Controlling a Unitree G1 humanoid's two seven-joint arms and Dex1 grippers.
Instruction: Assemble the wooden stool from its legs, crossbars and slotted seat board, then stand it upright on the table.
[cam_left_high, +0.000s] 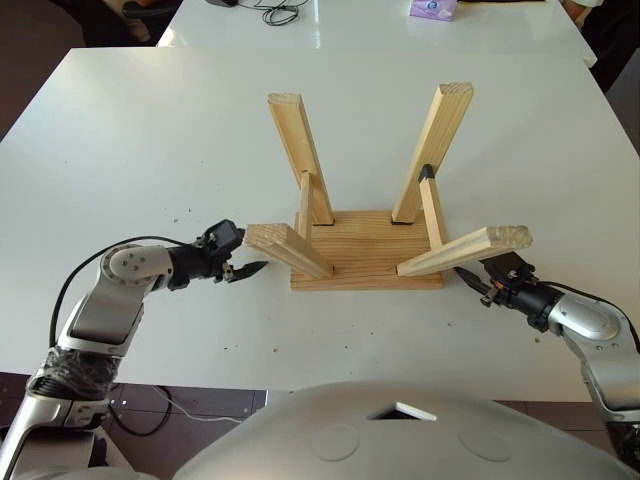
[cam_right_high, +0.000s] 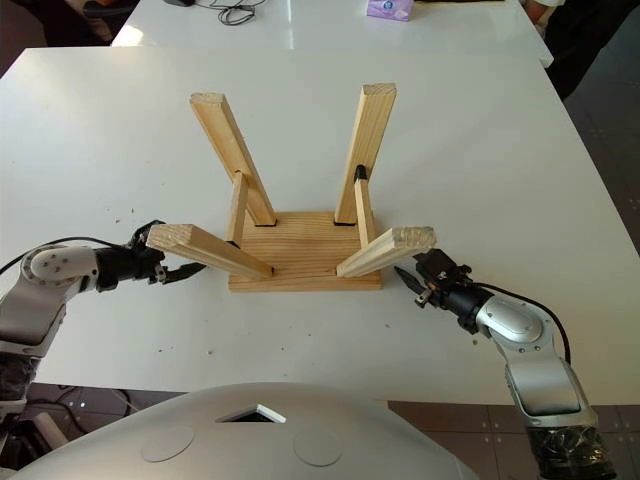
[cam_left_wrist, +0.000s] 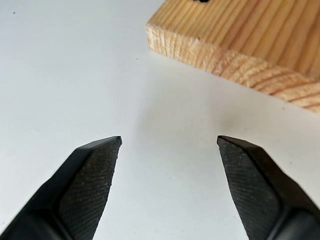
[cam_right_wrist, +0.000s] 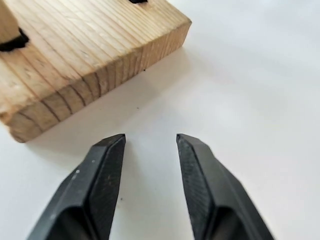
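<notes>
The wooden stool lies upside down on the white table (cam_left_high: 140, 130), its slotted seat board (cam_left_high: 365, 265) flat on the surface. Four legs point up and outward: two far ones (cam_left_high: 300, 155) (cam_left_high: 432, 150) and two near ones (cam_left_high: 288, 250) (cam_left_high: 462, 250). A thin crossbar (cam_left_high: 306, 205) joins the left pair and another (cam_left_high: 432, 212) joins the right pair. My left gripper (cam_left_high: 250, 271) is open just left of the board's near left corner (cam_left_wrist: 240, 45), fingertips apart (cam_left_wrist: 169, 141). My right gripper (cam_left_high: 472, 283) is open low beside the board's near right corner (cam_right_wrist: 75, 45), holding nothing (cam_right_wrist: 150, 137).
Behind this table stands a second white table with dark cables (cam_left_high: 275, 12) and a small purple box (cam_left_high: 432, 9). Bare tabletop stretches to both sides of the stool and along the front edge. A few tiny dark specks lie near the left arm (cam_left_high: 185, 212).
</notes>
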